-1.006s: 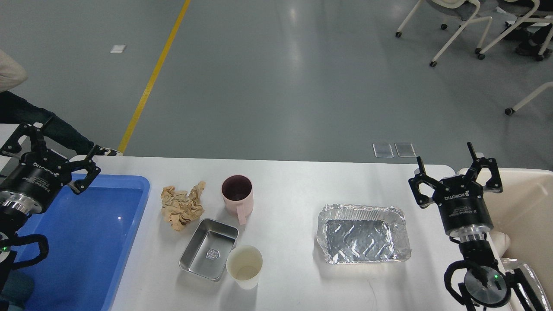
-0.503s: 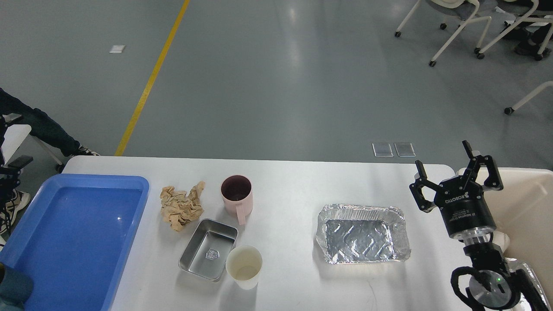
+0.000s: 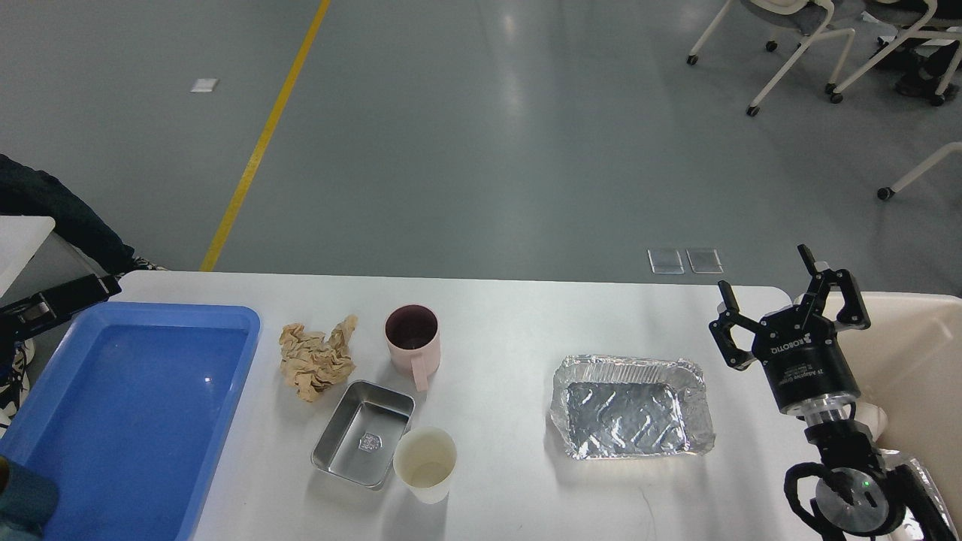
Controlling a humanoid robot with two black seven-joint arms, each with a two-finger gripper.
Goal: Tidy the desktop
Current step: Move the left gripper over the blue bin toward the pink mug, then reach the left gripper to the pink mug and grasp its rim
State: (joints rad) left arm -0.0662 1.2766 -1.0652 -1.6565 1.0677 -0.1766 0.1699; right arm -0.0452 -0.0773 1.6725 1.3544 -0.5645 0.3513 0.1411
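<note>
Desktop [image 3: 511, 315]: white, rounded corners, spanning most of the near half of the view, grey floor beyond its far edge.

Blue tray [image 3: 45, 361]: at the left end of the desktop, a teal cup in its near left corner.

Crumpled brown paper [image 3: 316, 358]: just right of the tray's far corner, lying on the desktop.

Pink mug [image 3: 412, 342]: upright, just right of the paper, handle pointing toward the near side.

Steel pan [image 3: 364, 433]: small, rectangular, set at an angle, near side of the paper and mug.

Paper cup [image 3: 426, 463]: cream, upright, touching or just beside the pan's near right corner; I cannot tell which.

Foil tray [image 3: 633, 406]: crinkled rim, right of centre, well apart from the left-hand group.

Cream bin [image 3: 917, 353]: at the right end, beyond the desktop edge.

My right claw [image 3: 791, 300]: raised over the right end of the desktop, between the foil tray and the bin, fingers spread and pointing away, grasping nothing.

My left claw: partly in view; a black finger [image 3: 56, 300] shows at the left edge, beside the tray's far left corner.

White chairs [image 3: 789, 37]: on the floor, far right.
</note>
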